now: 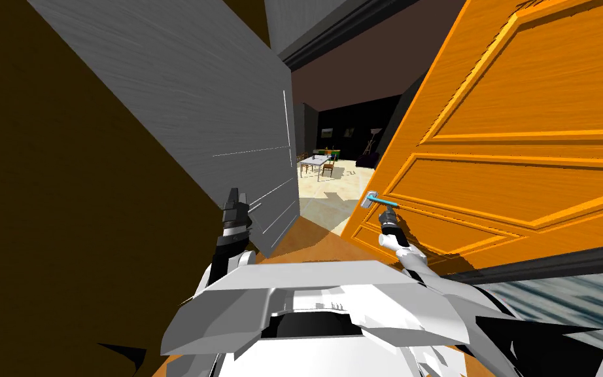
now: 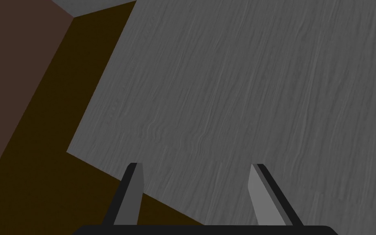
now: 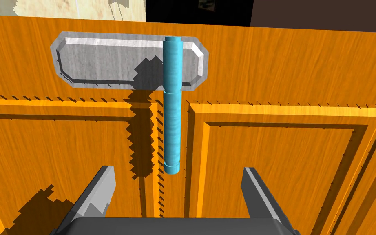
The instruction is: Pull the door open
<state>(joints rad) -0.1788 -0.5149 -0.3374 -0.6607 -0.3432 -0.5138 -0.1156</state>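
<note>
The orange panelled door (image 1: 522, 131) fills the right half of the head view, slanting from the upper right corner down towards the centre. It stands ajar, and past its free edge a lit room with a table (image 1: 315, 161) and chairs shows in the middle of the frame. Its blue handle (image 1: 373, 197) sits close to that free edge, just right of centre. The right pincer (image 1: 381, 208) is just short of it, not yet touching it, while the left pincer (image 1: 235, 196) hangs left of centre with its fingers spread and nothing between them (image 2: 195, 165). From the right wrist, the handle (image 3: 171, 110) is a straight round bar rising off a grey metal plate (image 3: 101, 61). The bar lies along the door face (image 3: 285, 155), with its long axis running lengthwise between the fingers and its free end pointing back at the pincer body. The right pincer (image 3: 178, 169) is open, one finger on each side of the bar's free end and neither visibly touching it. The door will likely handle as a rigid, fairly heavy slab that moves only around its hinges, so the pull probably has to follow an arc rather than a straight line. The bar looks hard and smooth, so it will neither flex nor crush, but thin blades could slide along it. A hold across the bar some way in from its tip, nearer the plate, seems safer than the very end.
</note>
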